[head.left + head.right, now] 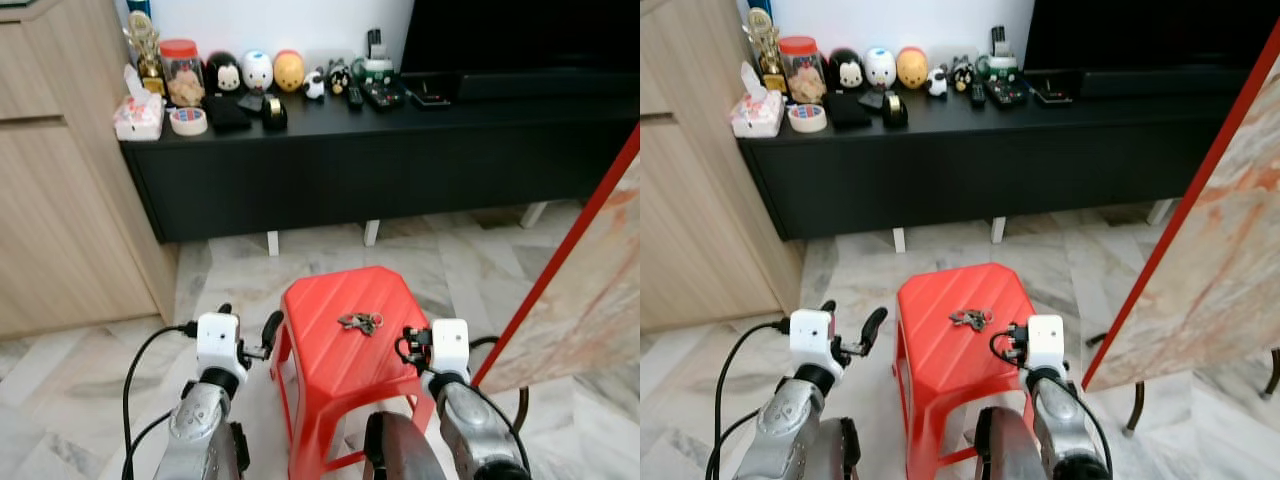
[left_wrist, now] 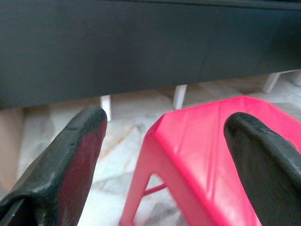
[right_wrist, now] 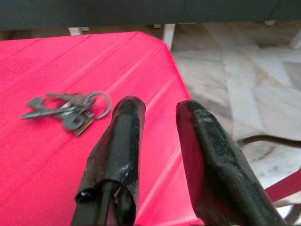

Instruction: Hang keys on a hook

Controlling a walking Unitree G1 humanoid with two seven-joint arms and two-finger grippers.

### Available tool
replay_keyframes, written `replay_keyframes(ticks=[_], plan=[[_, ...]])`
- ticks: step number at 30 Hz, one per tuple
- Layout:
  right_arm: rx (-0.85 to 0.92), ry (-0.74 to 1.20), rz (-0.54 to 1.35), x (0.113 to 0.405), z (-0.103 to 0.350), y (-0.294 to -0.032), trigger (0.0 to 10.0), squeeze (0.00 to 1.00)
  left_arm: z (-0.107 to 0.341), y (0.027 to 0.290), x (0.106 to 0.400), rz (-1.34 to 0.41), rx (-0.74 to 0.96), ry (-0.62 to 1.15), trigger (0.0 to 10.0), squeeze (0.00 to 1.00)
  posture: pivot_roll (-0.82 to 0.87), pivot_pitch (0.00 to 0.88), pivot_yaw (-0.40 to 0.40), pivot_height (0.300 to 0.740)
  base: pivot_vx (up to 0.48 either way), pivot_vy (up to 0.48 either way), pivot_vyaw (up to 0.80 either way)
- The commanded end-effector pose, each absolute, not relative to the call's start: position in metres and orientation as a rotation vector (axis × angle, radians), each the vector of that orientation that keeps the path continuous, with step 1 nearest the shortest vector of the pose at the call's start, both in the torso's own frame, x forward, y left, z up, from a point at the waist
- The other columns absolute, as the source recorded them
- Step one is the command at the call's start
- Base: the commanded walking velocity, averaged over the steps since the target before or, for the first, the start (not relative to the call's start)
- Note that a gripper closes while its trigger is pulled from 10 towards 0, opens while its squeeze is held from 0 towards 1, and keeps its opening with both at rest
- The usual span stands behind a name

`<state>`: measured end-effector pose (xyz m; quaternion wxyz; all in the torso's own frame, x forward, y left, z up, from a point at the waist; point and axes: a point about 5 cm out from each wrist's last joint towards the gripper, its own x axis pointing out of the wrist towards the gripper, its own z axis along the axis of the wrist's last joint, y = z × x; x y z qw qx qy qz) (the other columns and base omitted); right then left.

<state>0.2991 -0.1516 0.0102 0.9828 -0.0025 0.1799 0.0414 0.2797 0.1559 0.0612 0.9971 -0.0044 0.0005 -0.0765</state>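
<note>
Your keys lie flat near the middle of the red stool's top, which keeps them open to a reach from above. The bunch runs roughly side to side across the stool, blades fanned toward your left and the ring toward your right gripper, though the blades are slightly blurred, so their exact spread is hard to read. That gripper hovers low over the stool's right edge, just beside the ring, its fingers a narrow gap apart and holding nothing; it looks set up for the pick. Your left gripper waits off the stool's left side, fingers spread wide and empty, clear of the work.
</note>
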Motion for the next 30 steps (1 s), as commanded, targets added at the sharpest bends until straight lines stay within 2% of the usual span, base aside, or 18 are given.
replay_keyframes(ticks=[1,8,12,16,30], plan=[[-0.023,0.396,0.087,0.301,0.009,-0.153,10.0,0.0,0.059,0.154,0.281,-0.161,-0.002,0.022,10.0,0.0,0.01,0.046,-0.086,0.567,0.0,0.0,0.0],[0.03,0.4,0.104,0.317,0.022,-0.152,10.0,0.0,0.062,0.152,0.283,-0.155,-0.006,0.004,10.0,0.0,0.02,0.054,-0.089,0.567,0.0,0.0,0.0],[-0.016,0.392,0.159,0.333,0.037,-0.146,10.0,0.0,0.068,0.148,0.283,-0.166,-0.009,-0.015,10.0,0.0,0.03,0.081,-0.089,0.567,0.0,0.0,0.0],[0.014,0.366,0.187,0.345,0.051,-0.138,10.0,0.0,0.076,0.148,0.282,-0.161,-0.014,-0.037,10.0,0.0,0.04,0.119,-0.095,0.567,0.0,0.0,0.0],[-0.008,0.408,0.283,0.347,0.053,-0.115,10.0,0.0,0.125,0.149,0.255,-0.117,-0.059,-0.149,10.0,0.0,0.11,0.246,-0.115,0.567,0.0,0.0,0.0]])
